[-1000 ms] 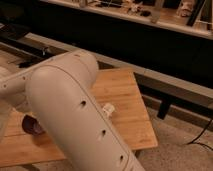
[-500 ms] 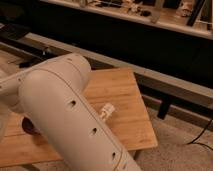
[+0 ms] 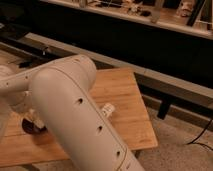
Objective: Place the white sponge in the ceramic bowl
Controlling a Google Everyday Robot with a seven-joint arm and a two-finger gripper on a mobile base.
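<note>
Gripper (image 3: 31,116) low at the left edge of the wooden table (image 3: 125,90), just over the ceramic bowl (image 3: 38,131), and largely masked by the robot's own arm (image 3: 75,115). Whether its jaws are clenched, released or grasping anything cannot be told from this angle.

A small pale patch (image 3: 35,121) sits against the dark bowl's near rim. It may be the white sponge, either held above the bowl or resting in it, or it may be part of the gripper; the view does not settle which. No sponge lies loose on the bare wood that can be seen.

Judged from this, the task looks to be in its closing stage, at or around the drop into the bowl. What is left appears to be confirming the release and lifting clear, though the placement itself cannot be verified.

The arm dominates the foreground. Its thick cream upper link rises from the lower right across the table's front edge to a rounded elbow above the table's middle, then a slimmer link runs out to the left edge and turns down toward the bowl.

A small white object (image 3: 107,109) lies toward the table's right half, just beside the arm link, well apart from the bowl.
</note>
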